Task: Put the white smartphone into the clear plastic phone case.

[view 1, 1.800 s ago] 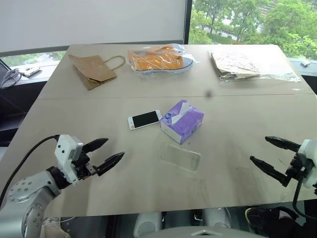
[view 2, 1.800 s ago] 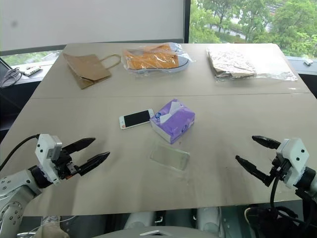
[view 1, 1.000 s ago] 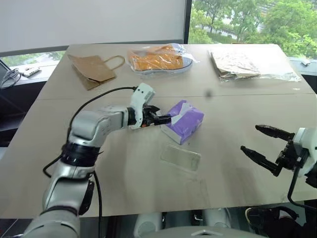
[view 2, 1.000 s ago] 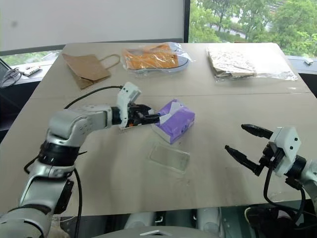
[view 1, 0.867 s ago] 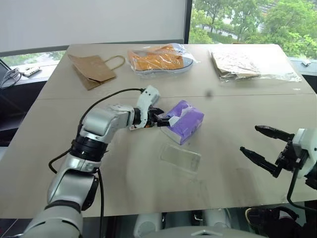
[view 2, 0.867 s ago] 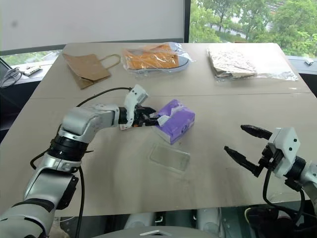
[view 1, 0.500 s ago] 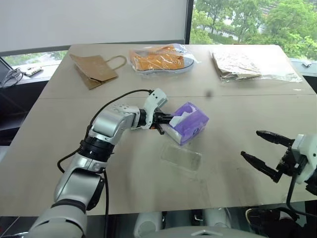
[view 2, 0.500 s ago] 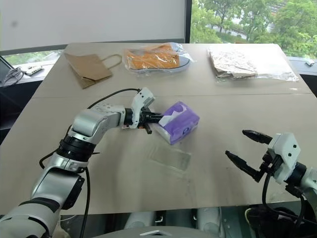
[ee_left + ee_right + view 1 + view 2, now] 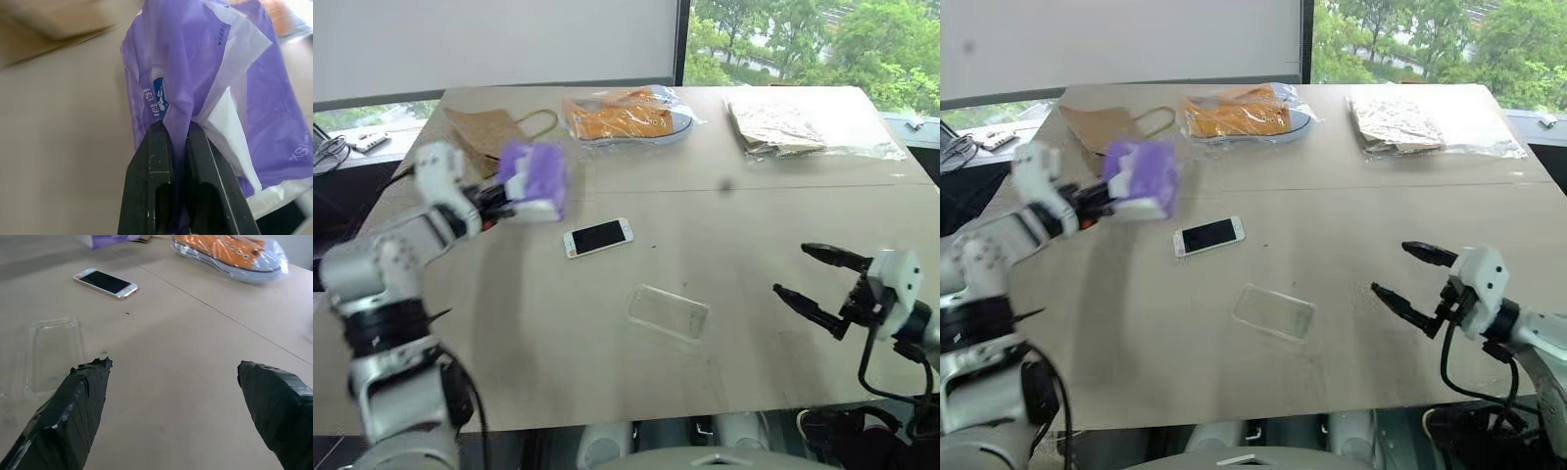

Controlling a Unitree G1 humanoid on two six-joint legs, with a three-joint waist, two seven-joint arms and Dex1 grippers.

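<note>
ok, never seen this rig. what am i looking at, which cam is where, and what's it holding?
A two-armed humanoid robot at a beige table. Two pictures come from its head camera, looking down; the others sit on each wrist, looking along the black fingers. The left gripper is pinched shut on the purple plastic tissue pack, held above the table. The right gripper hangs open, empty. On the table lie the white smartphone with a black screen, the clear plastic phone case, a brown paper bag and two clear bags.
</note>
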